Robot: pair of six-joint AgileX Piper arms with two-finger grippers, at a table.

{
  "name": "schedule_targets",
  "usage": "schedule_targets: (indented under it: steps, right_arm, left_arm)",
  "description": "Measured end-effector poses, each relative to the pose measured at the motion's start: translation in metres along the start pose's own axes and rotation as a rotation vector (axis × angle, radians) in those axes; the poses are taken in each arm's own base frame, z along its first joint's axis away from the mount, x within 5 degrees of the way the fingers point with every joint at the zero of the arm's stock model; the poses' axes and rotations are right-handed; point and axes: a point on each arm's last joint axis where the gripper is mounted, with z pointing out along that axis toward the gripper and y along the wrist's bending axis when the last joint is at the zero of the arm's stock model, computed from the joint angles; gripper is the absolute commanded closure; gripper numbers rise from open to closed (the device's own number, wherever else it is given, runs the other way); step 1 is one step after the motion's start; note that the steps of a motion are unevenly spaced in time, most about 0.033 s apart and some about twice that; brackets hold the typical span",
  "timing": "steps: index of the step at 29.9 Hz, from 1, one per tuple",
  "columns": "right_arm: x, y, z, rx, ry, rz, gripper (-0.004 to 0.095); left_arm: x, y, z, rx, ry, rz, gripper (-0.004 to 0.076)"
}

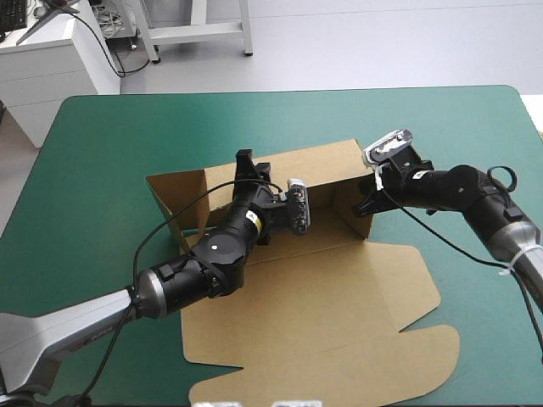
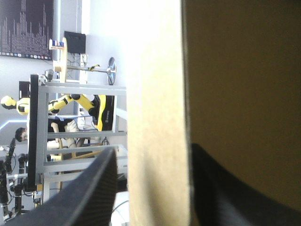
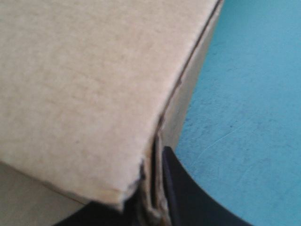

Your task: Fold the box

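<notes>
Brown cardboard box (image 1: 322, 314), walls raised, lies lengthwise along the teal-green bench (image 1: 102, 153); left gripper (image 1: 245, 166) is open at its far wall, right gripper (image 1: 366, 204) pinches its right end wall.

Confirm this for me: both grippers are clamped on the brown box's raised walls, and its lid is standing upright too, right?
Not quite: the lid lies flat on the teal-green cover, as the high view shows. The right gripper does clamp a raised wall of the box, but the left gripper is open.
</notes>
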Motion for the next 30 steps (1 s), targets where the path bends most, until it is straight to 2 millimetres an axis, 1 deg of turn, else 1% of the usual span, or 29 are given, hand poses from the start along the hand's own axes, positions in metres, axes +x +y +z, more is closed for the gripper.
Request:
schedule_targets:
  steps: [2,5,9,12,14,15,16,17,18,19,20,21,25,28,30]
  right_arm:
    - [-0.001,-0.003,0.0,0.045,-0.012,0.011,0.0913]
    - [-0.001,-0.008,0.0,0.101,-0.013,0.024,0.0913]
    - [0.0,-0.014,-0.001,0.173,-0.002,0.074,0.0913]
    - [0.002,-0.019,-0.002,0.231,0.014,0.105,0.0916]
    - [0.003,-0.022,-0.003,0.258,0.021,0.125,0.0926]
    - [0.003,-0.022,-0.003,0.264,0.022,0.13,0.0925]
    - [0.003,-0.023,-0.003,0.269,0.024,0.135,0.0925]
    - [0.004,-0.023,-0.003,0.272,0.025,0.138,0.0925]
    - [0.004,-0.023,-0.003,0.273,0.024,0.144,0.0925]
    - [0.004,-0.023,-0.003,0.273,0.024,0.146,0.0926]
    - [0.004,-0.023,-0.003,0.273,0.024,0.148,0.0925]
    - [0.004,-0.023,-0.003,0.273,0.024,0.149,0.0926]
    - [0.004,-0.023,-0.003,0.272,0.027,0.152,0.0925]
    - [0.004,-0.023,-0.003,0.271,0.031,0.153,0.0925]
    - [0.004,-0.023,-0.003,0.27,0.032,0.154,0.0925]
  left_arm:
    - [-0.008,0.008,-0.004,-0.025,-0.017,-0.025,0.019]
    - [-0.012,0.017,-0.008,-0.058,0.0,-0.043,0.0189]
    - [-0.009,0.021,-0.009,-0.079,0.036,-0.054,0.0193]
    - [-0.009,0.02,-0.01,-0.082,0.046,-0.062,0.0223]
    - [-0.012,0.021,-0.013,-0.084,0.036,-0.07,0.0285]
    - [-0.014,0.021,-0.016,-0.085,0.028,-0.072,0.0345]
    - [-0.017,0.021,-0.02,-0.086,0.014,-0.073,0.0446]
    - [-0.02,0.02,-0.024,-0.085,-0.001,-0.074,0.0527]
    - [-0.024,0.019,-0.029,-0.083,-0.021,-0.072,0.0638]
    - [-0.029,0.02,-0.035,-0.085,-0.046,-0.069,0.0734]
    - [-0.033,0.02,-0.041,-0.085,-0.074,-0.064,0.0707]
    - [-0.037,0.021,-0.047,-0.085,-0.102,-0.058,0.0699]
    - [-0.045,0.026,-0.06,-0.076,-0.191,-0.036,0.0703]
    - [-0.049,0.028,-0.064,-0.013,-0.209,-0.041,0.0703]
    - [-0.051,0.029,-0.067,0.068,-0.215,-0.046,0.0703]
